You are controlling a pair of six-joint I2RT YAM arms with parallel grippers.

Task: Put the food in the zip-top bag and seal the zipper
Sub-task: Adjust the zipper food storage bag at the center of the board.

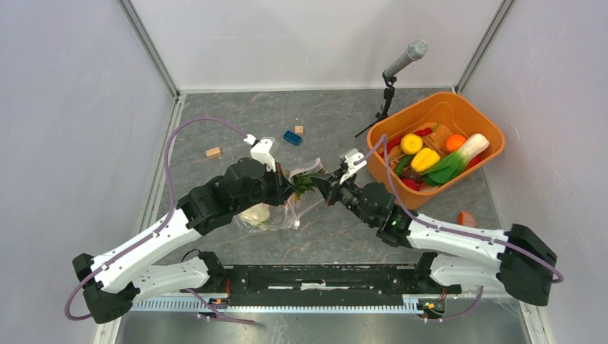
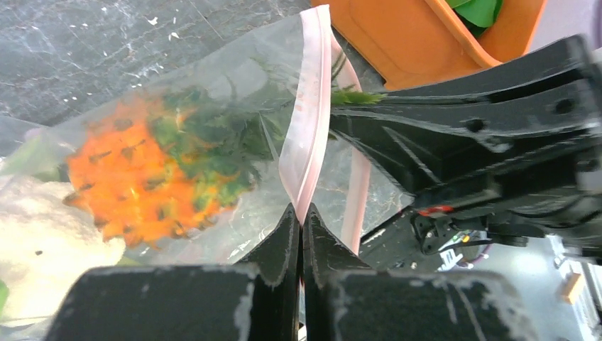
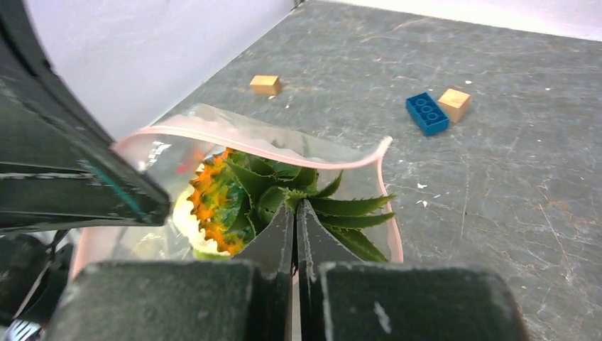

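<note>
Two grippers meet at the mouth of the zip-top bag [image 1: 283, 213], which lies near the table's centre in the top view, its body trailing toward 7 o'clock from the mouth. The left gripper [image 2: 302, 213] is pinched tight on the zipper [image 2: 310, 121], holding one lip of the pink strip upright. The right gripper [image 3: 294, 209], reaching in from 3 o'clock, is closed narrow on the green leaf crown of the pineapple [image 3: 231, 199]. The fruit's orange body sits inside the film beside the white cauliflower [image 2: 39, 241]. The remaining food lies in the orange basket [image 1: 437, 100] at 2 o'clock, well apart from the bag. A blue brick [image 3: 427, 114] and a wooden block [image 3: 454, 104], just beside each other at 12 o'clock, play no part.

Step in hand, as judged: seating the pineapple fully. The left pinch should hold the lip raised and taut so that the mouth gapes. The right should push the crown toward 8 o'clock, past the strip, before letting go. Leaves left lying across the zipper would probably prevent a seal. The thin film may crumple, so a slow push is advisable.
</note>
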